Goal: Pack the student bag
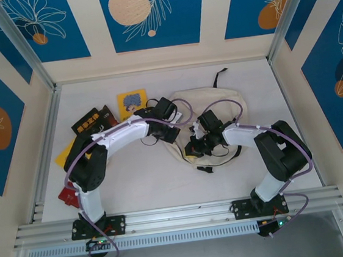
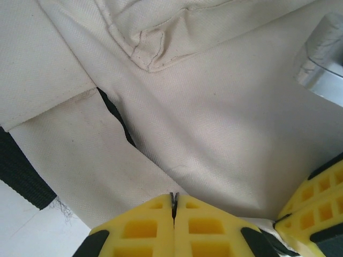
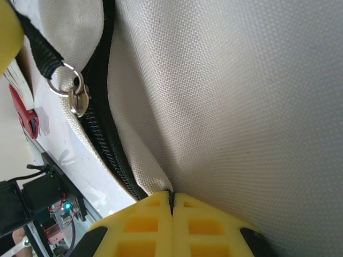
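You are looking down at a white table (image 1: 165, 184) that is sitting inside a cream-walled booth. Blue panels (image 1: 152, 14) with orange discs and white leaf outlines are hanging on the back and side walls. Aluminium posts (image 1: 20, 43) are rising at the far corners, a ribbed rail (image 1: 181, 216) is running along the near edge, and even light is falling throughout.

student bag (image 1: 217, 99) partly covered — red item (image 1: 64, 194), perhaps book, under left arm (image 1: 92, 201)
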Controlling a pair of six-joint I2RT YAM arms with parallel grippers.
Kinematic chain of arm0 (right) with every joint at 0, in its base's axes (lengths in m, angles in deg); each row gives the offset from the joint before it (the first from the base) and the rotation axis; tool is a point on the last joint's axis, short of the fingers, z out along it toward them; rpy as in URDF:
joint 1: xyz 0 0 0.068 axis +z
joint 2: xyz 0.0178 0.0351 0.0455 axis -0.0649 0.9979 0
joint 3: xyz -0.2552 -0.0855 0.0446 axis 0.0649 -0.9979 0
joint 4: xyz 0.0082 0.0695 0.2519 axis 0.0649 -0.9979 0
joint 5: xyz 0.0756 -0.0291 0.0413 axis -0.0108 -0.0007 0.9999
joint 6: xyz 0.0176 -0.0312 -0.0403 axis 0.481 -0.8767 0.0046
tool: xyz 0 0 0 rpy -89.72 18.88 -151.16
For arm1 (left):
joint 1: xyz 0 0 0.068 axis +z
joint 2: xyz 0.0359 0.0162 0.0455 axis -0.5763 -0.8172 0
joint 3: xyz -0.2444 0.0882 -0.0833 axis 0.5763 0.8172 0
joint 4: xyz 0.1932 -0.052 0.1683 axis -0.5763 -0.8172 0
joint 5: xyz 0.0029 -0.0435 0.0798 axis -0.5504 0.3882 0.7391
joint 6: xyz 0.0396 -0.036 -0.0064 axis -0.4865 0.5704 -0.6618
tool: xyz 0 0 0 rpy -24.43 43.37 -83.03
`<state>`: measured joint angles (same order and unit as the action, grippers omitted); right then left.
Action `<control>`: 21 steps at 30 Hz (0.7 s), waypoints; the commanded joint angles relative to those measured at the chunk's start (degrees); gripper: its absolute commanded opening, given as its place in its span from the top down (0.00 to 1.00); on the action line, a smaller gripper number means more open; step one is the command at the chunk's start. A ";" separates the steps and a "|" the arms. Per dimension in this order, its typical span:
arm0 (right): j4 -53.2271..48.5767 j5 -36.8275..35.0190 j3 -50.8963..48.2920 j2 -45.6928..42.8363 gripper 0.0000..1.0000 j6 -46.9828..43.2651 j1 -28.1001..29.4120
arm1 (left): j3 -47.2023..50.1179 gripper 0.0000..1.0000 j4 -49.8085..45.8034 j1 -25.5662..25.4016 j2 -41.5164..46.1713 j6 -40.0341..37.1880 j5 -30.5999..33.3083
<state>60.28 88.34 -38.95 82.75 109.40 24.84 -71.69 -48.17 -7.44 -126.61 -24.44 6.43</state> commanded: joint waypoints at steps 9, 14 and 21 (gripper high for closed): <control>-8.28 -5.32 -1.10 -3.04 1.00 0.82 0.67 | -3.88 1.00 0.86 3.10 -2.10 -0.18 9.49; -9.39 -10.18 -0.33 -6.31 1.00 2.50 0.21 | -3.32 1.00 1.45 3.28 -1.42 0.02 9.38; -10.42 -12.77 1.08 -9.61 1.00 3.67 0.21 | -3.32 1.00 1.42 3.64 -1.28 1.41 12.41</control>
<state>56.83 78.18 -38.36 74.95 111.83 24.84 -73.33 -48.37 -6.54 -128.44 -24.17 11.24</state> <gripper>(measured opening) 0.058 0.047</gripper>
